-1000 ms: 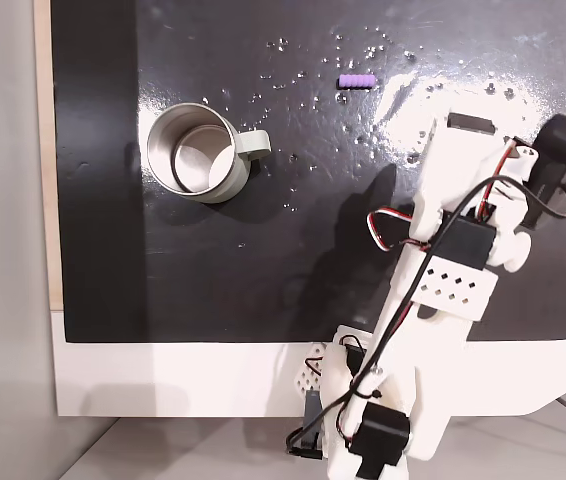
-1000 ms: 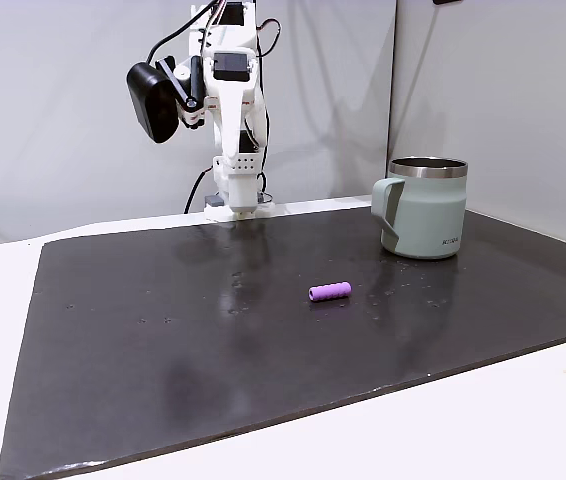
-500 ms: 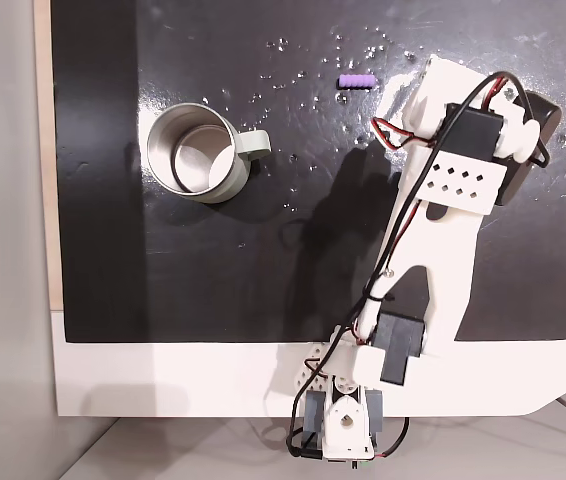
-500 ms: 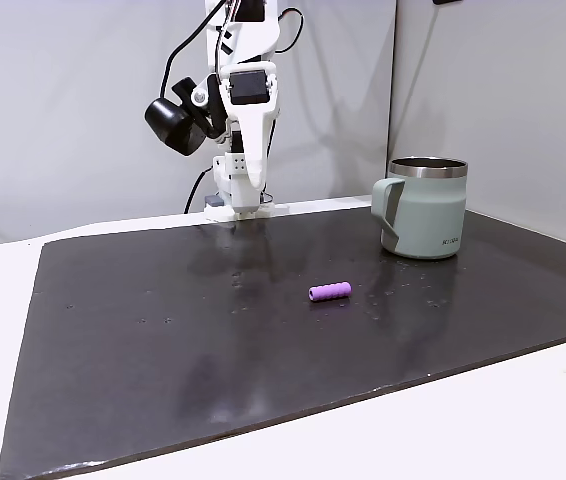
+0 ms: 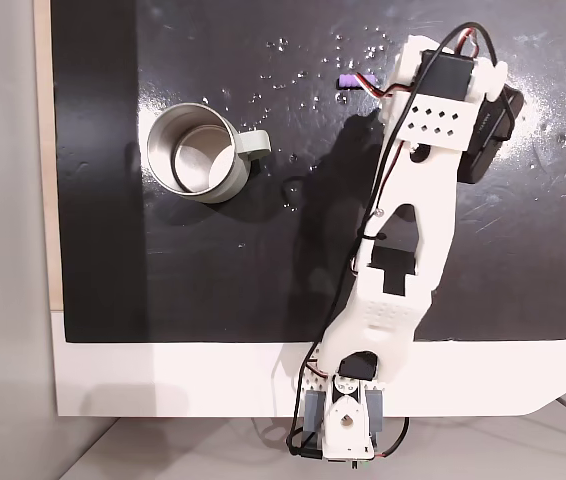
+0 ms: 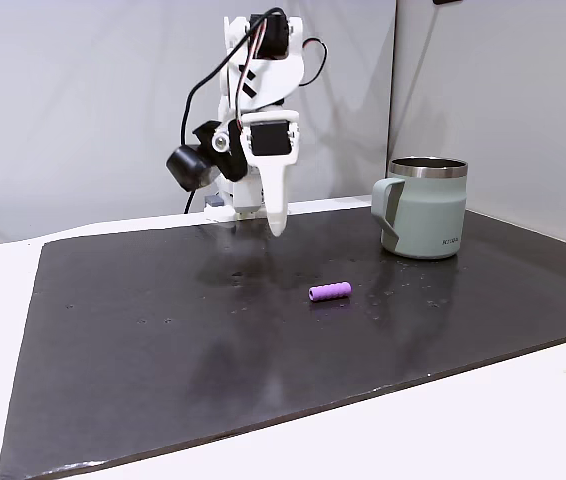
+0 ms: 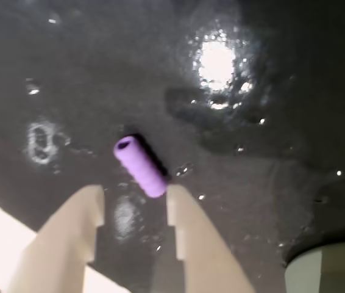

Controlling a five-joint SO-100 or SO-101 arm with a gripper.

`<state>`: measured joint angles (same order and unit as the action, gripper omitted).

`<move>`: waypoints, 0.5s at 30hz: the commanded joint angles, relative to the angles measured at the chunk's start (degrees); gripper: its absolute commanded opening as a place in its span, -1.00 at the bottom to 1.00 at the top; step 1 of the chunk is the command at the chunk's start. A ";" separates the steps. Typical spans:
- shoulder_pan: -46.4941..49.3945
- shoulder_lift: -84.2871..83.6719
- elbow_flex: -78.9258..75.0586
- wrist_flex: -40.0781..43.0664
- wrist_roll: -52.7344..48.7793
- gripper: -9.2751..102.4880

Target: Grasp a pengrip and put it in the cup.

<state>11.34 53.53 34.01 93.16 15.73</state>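
Observation:
The purple pengrip (image 6: 329, 291) lies on its side on the black mat, well left of the cup (image 6: 425, 208) in a fixed view from the side. From above, the pengrip (image 5: 347, 81) peeks out beside the arm's wrist, and the cup (image 5: 195, 152) stands upright with its handle pointing right. My gripper (image 6: 276, 228) hangs point-down above the mat, behind the pengrip and not touching it. In the wrist view the gripper (image 7: 133, 204) is open, with nothing between its fingers, and the pengrip (image 7: 141, 166) lies just beyond the fingertips.
The black mat (image 5: 263, 250) covers most of the white table (image 5: 163, 380). Its surface carries white specks and glare spots. The arm's base (image 5: 343, 420) sits at the table's near edge in the view from above. A curve of the cup (image 7: 325, 268) shows at the wrist view's lower right.
The arm has shifted over the mat and tipped down. The gripper has dropped lower over the mat, nearer the pengrip. Pengrip and cup stayed put.

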 commanded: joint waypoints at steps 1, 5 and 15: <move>0.26 -1.58 -5.10 -0.88 -0.62 -0.69; 0.44 -6.59 -8.96 -1.85 -0.62 -0.69; -3.87 -16.44 -22.68 -3.78 -3.16 -0.58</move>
<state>9.67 37.27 17.05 90.09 13.97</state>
